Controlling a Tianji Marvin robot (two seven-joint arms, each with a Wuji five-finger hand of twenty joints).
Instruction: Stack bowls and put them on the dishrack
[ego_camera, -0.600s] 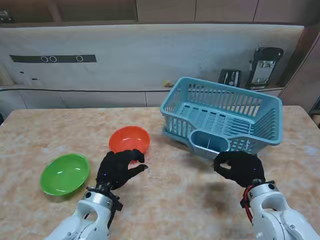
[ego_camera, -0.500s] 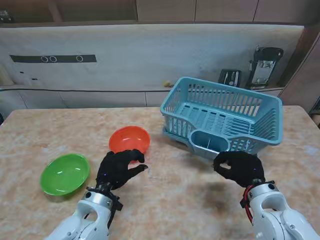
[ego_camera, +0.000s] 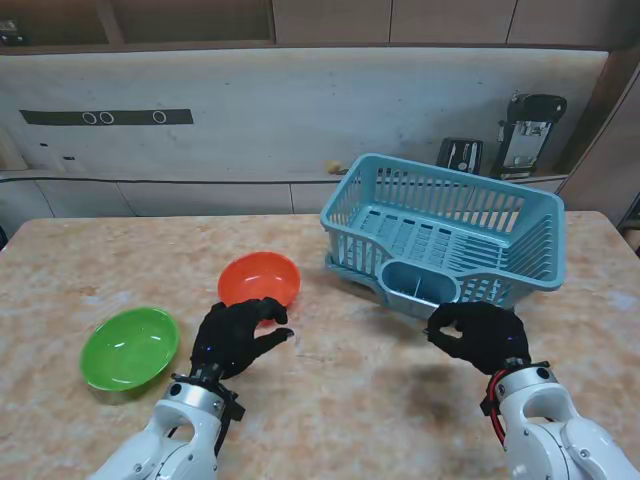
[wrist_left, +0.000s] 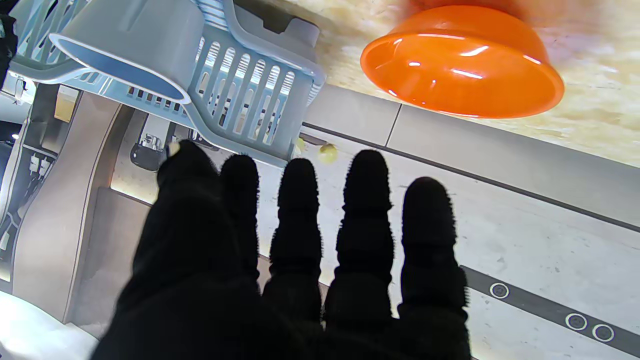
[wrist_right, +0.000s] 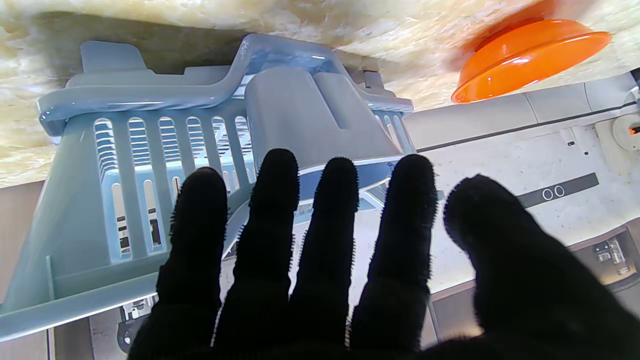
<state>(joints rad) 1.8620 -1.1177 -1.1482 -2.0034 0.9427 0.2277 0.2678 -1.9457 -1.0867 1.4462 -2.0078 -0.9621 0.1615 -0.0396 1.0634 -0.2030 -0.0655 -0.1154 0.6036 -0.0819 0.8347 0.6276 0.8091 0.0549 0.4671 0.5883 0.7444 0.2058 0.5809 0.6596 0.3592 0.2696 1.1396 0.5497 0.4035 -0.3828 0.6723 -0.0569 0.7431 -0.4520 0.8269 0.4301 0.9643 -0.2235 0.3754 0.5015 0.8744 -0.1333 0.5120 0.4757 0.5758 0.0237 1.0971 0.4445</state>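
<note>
1. Left of the dishrack (ego_camera: 447, 236), the orange bowl (ego_camera: 259, 280) sits upright on the table (ego_camera: 360, 390); the green bowl (ego_camera: 129, 347) lies farther left.
2. Left hand (ego_camera: 233, 337), just nearer than the orange bowl, fingers spread, empty.
3. Right hand (ego_camera: 480, 334), just nearer than the dishrack, fingers apart, empty.

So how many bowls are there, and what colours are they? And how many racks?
Orange bowl: 1
Green bowl: 1
Blue dishrack: 1
Total: 3 things, and 2 of them are bowls.
</note>
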